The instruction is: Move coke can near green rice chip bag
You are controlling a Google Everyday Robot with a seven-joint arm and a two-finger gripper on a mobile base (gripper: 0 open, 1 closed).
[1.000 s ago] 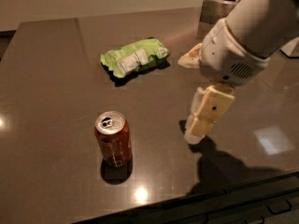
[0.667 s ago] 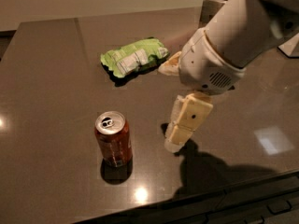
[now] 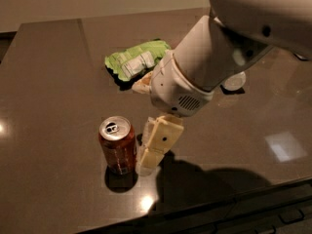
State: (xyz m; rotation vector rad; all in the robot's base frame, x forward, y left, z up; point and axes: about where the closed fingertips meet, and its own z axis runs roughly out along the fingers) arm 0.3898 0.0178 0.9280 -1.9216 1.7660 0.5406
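A dark, glossy brown table (image 3: 53, 82) runs back to a pale wall, with lamp glare on its top. My gripper (image 3: 152, 156) hangs low over it, tip close to the surface; it is spread open, and it holds nothing that I can see. The coke can (image 3: 117, 146) stands upright just beside my gripper, on its left as the camera sees it, so close that the two look nearly touching. The green rice chip bag (image 3: 137, 61) lies flat beyond my gripper, farther back toward the wall and partly behind my wrist. A small pale round thing (image 3: 236, 81) sits off to the other side, half hidden by my arm.

I judge the step in hand to be taking hold of the can. To do it well, I should centre my gripper on the can's body rather than brush its side, since a sideways nudge could tip it. I should grip below the rim, squarely and firmly, then lift straight before carrying it back toward the bag.
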